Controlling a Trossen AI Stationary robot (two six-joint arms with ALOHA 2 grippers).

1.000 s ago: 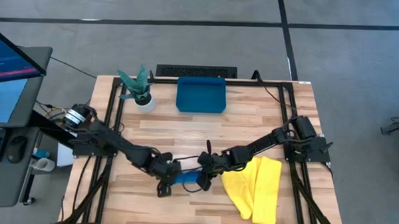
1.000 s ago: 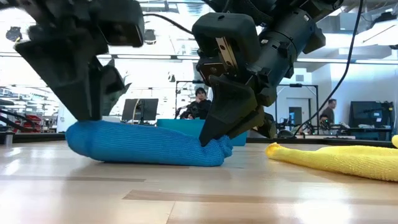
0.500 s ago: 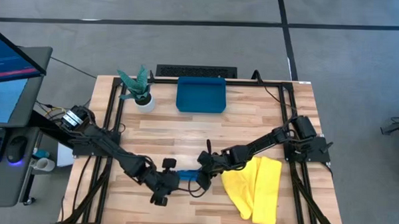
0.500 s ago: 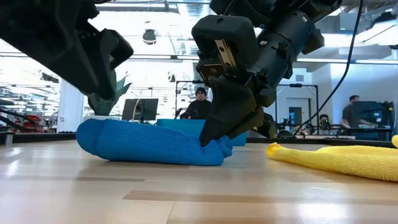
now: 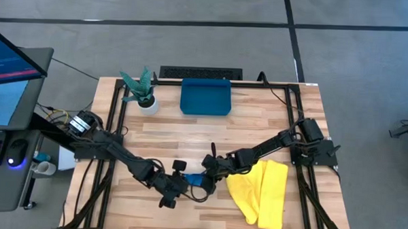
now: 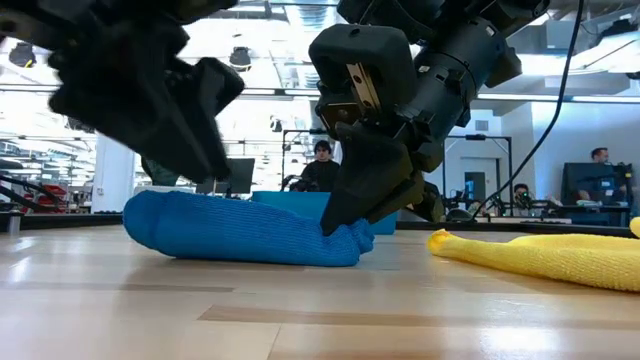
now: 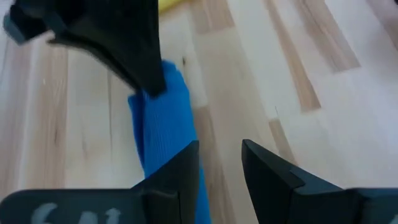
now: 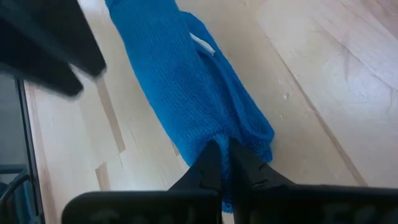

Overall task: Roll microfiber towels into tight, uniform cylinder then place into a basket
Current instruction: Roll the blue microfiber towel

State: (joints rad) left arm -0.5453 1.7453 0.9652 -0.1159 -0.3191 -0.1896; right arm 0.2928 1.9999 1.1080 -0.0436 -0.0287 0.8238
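The blue towel lies on the table as a rolled-up cylinder; it also shows in the high view, in the near middle of the table. My right gripper is shut on its right end. My left gripper is open and hangs just above the roll's left half, one finger over the cloth. The yellow towel lies loosely folded at the near right. The teal basket stands at the far middle. My right gripper pinches the blue roll's right end between its two shut fingers. The fingers slant down from the table's right side, along the roll. The roll lies level on the table, and its end bunches up at the fingertips.
A small white pot with a green plant stands left of the basket. A dark bar lies beyond the basket at the far edge. Bare wood shows between the roll and the basket. People sit in the room behind the table.
My left gripper has turned and shifted a little toward the right over the roll. The roll's left end has shifted slightly toward the right; the rest has stayed in place.
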